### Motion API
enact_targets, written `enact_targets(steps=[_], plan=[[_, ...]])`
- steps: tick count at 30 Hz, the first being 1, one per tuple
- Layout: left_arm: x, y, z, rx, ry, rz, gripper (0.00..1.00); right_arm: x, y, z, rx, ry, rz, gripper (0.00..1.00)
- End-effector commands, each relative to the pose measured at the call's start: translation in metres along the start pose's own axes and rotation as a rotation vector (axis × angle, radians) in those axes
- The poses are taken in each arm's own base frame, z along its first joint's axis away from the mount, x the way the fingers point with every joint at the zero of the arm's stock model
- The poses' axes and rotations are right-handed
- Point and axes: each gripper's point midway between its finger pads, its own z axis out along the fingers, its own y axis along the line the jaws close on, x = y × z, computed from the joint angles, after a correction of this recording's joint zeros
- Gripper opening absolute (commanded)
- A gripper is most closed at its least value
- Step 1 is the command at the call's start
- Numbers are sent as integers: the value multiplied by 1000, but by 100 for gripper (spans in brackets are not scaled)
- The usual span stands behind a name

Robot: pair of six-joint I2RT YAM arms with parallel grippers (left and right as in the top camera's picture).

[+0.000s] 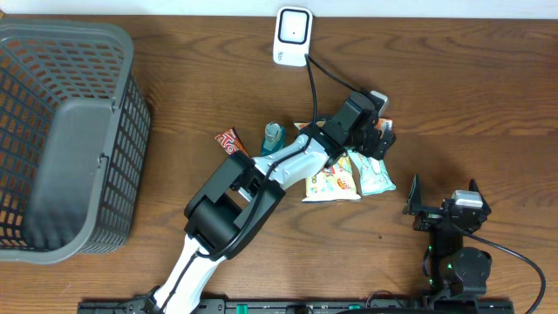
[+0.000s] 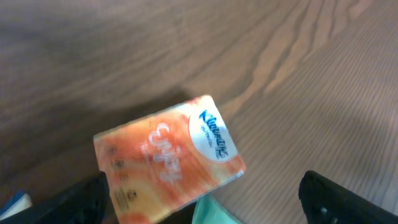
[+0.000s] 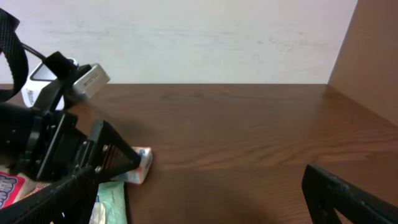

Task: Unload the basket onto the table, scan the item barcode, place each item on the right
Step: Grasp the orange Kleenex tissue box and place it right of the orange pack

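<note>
Pack of tissues (image 2: pixel 168 158) lies loose on surface (image 1: pixel 471 78), near scanner (image 1: pixel 293 37) on its robot side, under wide-open left tool (image 2: pixel 206 198), right tool (image 3: pixel 205 199) open & empty too; step is prob. put-down, next left tool moves away, leaving pack on surface.

i see the tissue pack (image 2: pixel 168 158): soft orange kleenex pocket pack, white oval logo with blue lettering, lying flat on the wood table (image 2: pixel 298 68), printed face up, turned at a slant. the scanner (image 1: pixel 294 37) is a small white box with a dark window, at the table's far edge, the left arm's black cable (image 1: pixel 311 78) looping close to it.
</note>
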Motion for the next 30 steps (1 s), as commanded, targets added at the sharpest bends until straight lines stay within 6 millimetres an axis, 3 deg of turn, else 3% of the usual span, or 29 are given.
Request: enact_targets(steps=[1, 6, 9, 14, 18, 23, 24, 25, 30], plan=[[-34, -17, -33, 9, -53, 23, 96, 0, 1, 0, -5, -1, -15, 99], [-59, -12, -72, -103, -91, 46, 97, 0, 1, 0, -5, -1, -15, 99], [-75, -21, -101, -113, -111, 103, 97, 0, 1, 0, -4, 0, -15, 99], [-98, -38, -155, -114, -154, 160, 98, 0, 1, 0, -4, -1, -15, 99], [-118, -37, -208, -205, -220, 177, 98, 0, 1, 0, -4, -1, -15, 99], [-151, -40, -290, -340, -351, 365, 98, 0, 1, 0, -4, -1, -15, 99], [-162, -36, -320, -423, -405, 402, 98, 0, 1, 0, -4, -1, -15, 99], [-167, -34, -333, -459, -427, 411, 98, 0, 1, 0, -4, 0, -15, 99], [-199, -12, -460, -818, -659, 417, 98, 0, 1, 0, -5, -1, -15, 99]])
